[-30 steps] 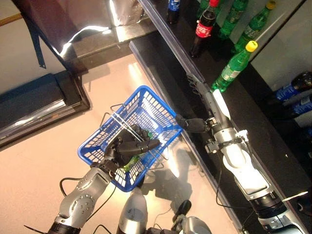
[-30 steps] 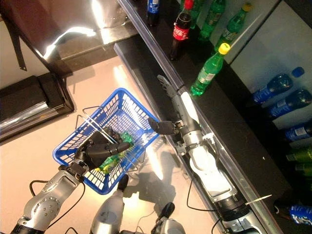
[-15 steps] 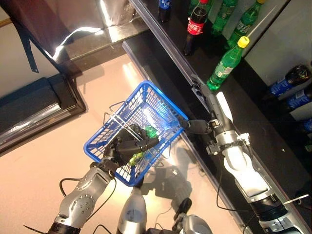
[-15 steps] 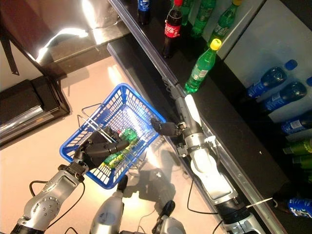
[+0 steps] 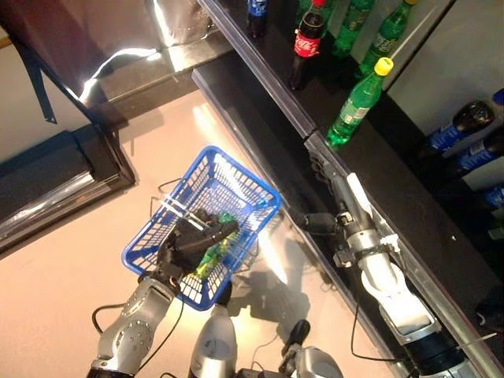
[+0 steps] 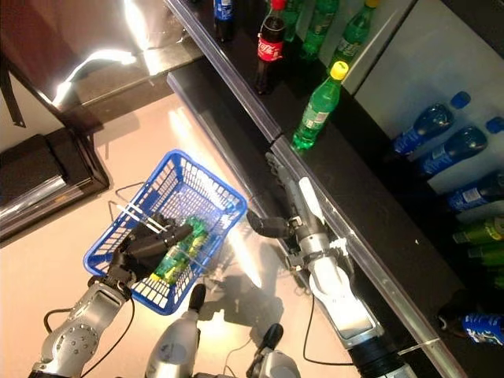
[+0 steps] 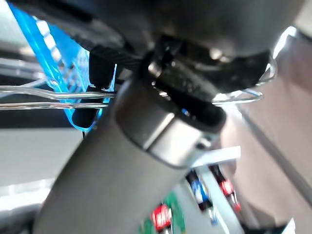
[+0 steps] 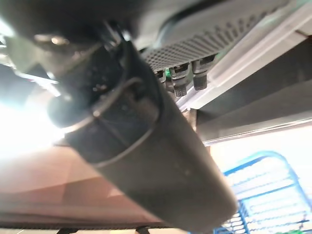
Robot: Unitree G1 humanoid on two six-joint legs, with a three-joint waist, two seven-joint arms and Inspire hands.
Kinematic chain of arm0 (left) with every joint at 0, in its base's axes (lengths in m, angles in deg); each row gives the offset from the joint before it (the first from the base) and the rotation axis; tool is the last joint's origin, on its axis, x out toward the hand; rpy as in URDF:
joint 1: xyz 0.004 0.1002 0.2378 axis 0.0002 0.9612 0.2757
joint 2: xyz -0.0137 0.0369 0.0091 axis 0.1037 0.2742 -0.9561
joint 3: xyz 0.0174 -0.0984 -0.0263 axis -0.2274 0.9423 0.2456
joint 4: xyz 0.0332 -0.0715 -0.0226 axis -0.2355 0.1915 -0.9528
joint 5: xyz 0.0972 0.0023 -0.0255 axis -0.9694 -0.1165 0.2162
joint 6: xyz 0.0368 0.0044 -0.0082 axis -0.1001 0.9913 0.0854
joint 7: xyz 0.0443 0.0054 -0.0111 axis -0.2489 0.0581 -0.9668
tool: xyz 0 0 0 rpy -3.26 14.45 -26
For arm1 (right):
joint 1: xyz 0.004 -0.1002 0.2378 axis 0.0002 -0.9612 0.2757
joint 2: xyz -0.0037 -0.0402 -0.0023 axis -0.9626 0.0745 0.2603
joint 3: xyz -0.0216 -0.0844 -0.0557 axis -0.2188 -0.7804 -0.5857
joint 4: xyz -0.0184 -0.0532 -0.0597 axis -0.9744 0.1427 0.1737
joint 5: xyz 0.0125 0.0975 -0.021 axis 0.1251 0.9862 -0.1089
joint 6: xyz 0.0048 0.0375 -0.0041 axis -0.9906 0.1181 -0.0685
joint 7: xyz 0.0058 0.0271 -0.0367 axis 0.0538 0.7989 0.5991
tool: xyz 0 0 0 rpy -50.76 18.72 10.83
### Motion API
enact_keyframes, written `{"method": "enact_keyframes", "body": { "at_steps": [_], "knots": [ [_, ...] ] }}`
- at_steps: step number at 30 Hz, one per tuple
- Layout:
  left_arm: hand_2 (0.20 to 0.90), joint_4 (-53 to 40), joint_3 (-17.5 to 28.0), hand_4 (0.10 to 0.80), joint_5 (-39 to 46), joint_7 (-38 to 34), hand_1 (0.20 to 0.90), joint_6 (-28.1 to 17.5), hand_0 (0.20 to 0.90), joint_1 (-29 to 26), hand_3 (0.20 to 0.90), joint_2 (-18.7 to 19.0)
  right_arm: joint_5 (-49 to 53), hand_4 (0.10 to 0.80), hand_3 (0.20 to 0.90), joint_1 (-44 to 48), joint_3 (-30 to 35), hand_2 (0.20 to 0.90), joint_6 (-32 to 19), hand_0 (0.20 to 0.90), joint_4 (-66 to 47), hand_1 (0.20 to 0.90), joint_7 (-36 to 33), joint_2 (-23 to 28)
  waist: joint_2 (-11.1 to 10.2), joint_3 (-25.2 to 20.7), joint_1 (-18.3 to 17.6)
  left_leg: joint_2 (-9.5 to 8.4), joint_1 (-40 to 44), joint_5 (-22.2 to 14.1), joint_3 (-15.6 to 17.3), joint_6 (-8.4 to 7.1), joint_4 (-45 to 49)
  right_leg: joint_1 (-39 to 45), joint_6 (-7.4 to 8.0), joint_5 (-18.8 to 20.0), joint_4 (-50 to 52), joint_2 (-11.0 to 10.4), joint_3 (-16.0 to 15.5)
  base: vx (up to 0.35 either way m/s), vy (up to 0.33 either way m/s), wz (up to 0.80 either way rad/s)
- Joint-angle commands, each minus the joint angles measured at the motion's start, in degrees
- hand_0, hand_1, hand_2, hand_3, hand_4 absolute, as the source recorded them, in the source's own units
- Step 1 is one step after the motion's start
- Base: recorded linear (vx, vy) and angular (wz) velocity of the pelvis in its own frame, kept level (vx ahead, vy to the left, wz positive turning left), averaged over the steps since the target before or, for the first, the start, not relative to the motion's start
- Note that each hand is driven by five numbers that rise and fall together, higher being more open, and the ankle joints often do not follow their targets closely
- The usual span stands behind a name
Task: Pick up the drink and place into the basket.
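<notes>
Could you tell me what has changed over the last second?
The head camera shifted, so the whole scene slid. The right hand drew back along the shelf edge, away from the upright green bottle. The left hand still holds the blue basket's wire handles, with a green bottle still lying inside.

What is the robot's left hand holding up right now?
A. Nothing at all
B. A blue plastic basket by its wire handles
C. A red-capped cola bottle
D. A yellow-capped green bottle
B: the left hand is curled round the wire handles of the blue basket, with a green bottle lying inside it.
</notes>
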Motion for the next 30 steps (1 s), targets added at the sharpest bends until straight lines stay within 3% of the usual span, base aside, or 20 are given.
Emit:
{"method": "enact_keyframes", "body": {
  "at_steps": [1, 30],
  "knots": [
    [0.3, -6.68, 4.29, 0.1, 0.4, 7.95, 0.3, -19.32, 0.3, -5.74, 0.2, -3.15, 2.38, 0.8, 0.9, -4.54, -1.1, 0.9, -6.58, 0.9, 5.22, 0.9, 0.62, 3.0, 3.25, -22.85, -1.64, 1.24, 0.67, -0.17, 2.67, -0.67, -1.74, 1.4, 0.44, -0.52, -0.04, 0.34, -0.54, 0.031, 0.012, -0.06],
    [0.3, 19.21, 4.02, 0.1, -11.21, 1.36, 0.3, -18.43, 0.3, -7.74, 0.2, -5.28, -0.28, 0.8, 0.9, -7.17, -2.14, 0.9, -7.68, 0.9, 27.69, 0.9, 4.27, -0.73, 2.84, -23.18, -4.01, 1.21, 2.3, -1.14, 3.31, -0.25, -1.74, 1.5, 0.57, -0.21, 0.31, 0.45, 0.79, 0.012, 0.0, -0.02]
  ]
}}
